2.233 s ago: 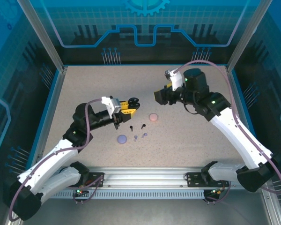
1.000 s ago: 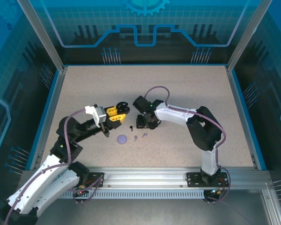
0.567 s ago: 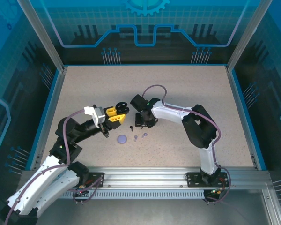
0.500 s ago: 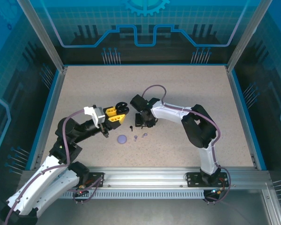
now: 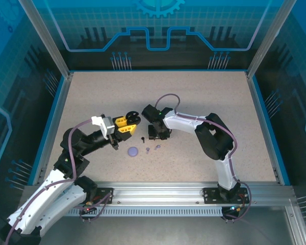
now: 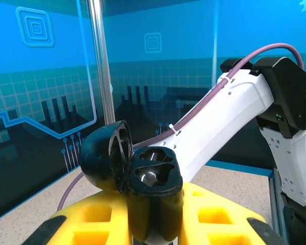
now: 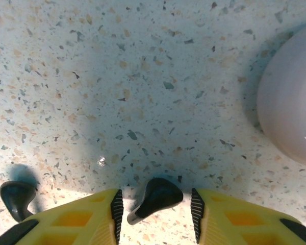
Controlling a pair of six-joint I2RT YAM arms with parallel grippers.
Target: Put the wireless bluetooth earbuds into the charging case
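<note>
My left gripper (image 5: 125,124) is shut on a black charging case (image 5: 134,119), held up off the table. In the left wrist view the case (image 6: 149,179) stands upright between the yellow fingers (image 6: 219,214), its lid (image 6: 103,161) swung open and both sockets bare. My right gripper (image 5: 157,135) points down at the table, open. A black earbud (image 7: 157,197) lies between its ribbed pads (image 7: 117,208) with a small gap on each side. A second black earbud (image 7: 17,198) lies to the left, also visible from above (image 5: 143,138).
A lavender case (image 5: 133,151) and two lavender earbuds (image 5: 148,149) (image 5: 157,147) lie just in front of the grippers. A pale round case (image 7: 290,120) sits close on the right of the right gripper. The right arm's white forearm (image 6: 219,127) crosses behind the held case.
The right arm swung from the back right down to the table centre, and its jaws have been narrowing around the black earbud. The left gripper drew slightly back with the case.
</note>
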